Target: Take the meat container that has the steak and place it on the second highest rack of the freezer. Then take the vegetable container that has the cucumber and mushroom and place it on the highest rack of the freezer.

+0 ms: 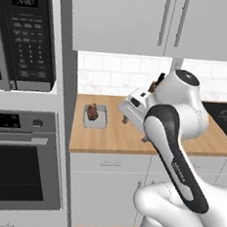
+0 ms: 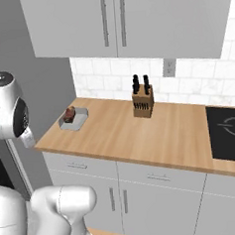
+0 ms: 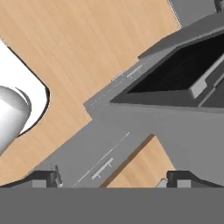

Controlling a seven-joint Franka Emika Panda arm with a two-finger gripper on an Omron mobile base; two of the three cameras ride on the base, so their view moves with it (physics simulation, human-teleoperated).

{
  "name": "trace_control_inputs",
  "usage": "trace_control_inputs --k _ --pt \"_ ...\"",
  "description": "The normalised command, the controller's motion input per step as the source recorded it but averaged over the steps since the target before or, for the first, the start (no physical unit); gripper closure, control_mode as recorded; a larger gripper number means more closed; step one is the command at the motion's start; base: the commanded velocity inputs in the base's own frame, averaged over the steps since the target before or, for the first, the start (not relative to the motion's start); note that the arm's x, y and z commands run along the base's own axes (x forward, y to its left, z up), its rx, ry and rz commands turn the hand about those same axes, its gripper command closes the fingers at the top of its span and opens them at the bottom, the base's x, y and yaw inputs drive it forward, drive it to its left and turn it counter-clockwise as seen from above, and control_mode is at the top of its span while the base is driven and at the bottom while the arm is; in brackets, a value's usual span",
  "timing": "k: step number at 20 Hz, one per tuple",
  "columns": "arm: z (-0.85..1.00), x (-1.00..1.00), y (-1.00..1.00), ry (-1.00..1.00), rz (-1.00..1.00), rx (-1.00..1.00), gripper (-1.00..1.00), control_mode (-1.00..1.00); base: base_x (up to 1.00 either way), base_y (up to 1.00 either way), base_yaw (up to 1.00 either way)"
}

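The meat container is a shallow grey tray holding a brown steak. It sits at the left end of the wooden counter, near the tall oven column, and also appears in the right base view. My gripper hangs above the counter to the right of the tray, clear of it. In the hand view its two dark fingertips stand wide apart, so the gripper is open with nothing between them. The vegetable container and the freezer are out of view.
A microwave sits over a built-in oven left of the counter. A knife block stands by the tiled back wall, and a black cooktop lies at the right. Wall cabinets hang overhead, with drawers below.
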Motion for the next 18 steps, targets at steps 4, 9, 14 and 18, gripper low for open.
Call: trace_control_inputs --k 4,9,14,18 --pt "-0.01 0.58 -0.22 0.13 -0.05 0.24 -1.00 -1.00 0.00 0.00 0.00" --pt "-0.10 0.42 0.01 0.08 0.00 0.09 -1.00 -1.00 0.00 0.00 0.00" --pt "-0.36 0.17 0.08 0.00 -0.11 -0.12 -1.00 -1.00 0.00 0.00 0.00" --pt "-0.32 0.52 -0.02 0.04 -0.09 -0.04 -1.00 -1.00 0.00 0.00 0.00"
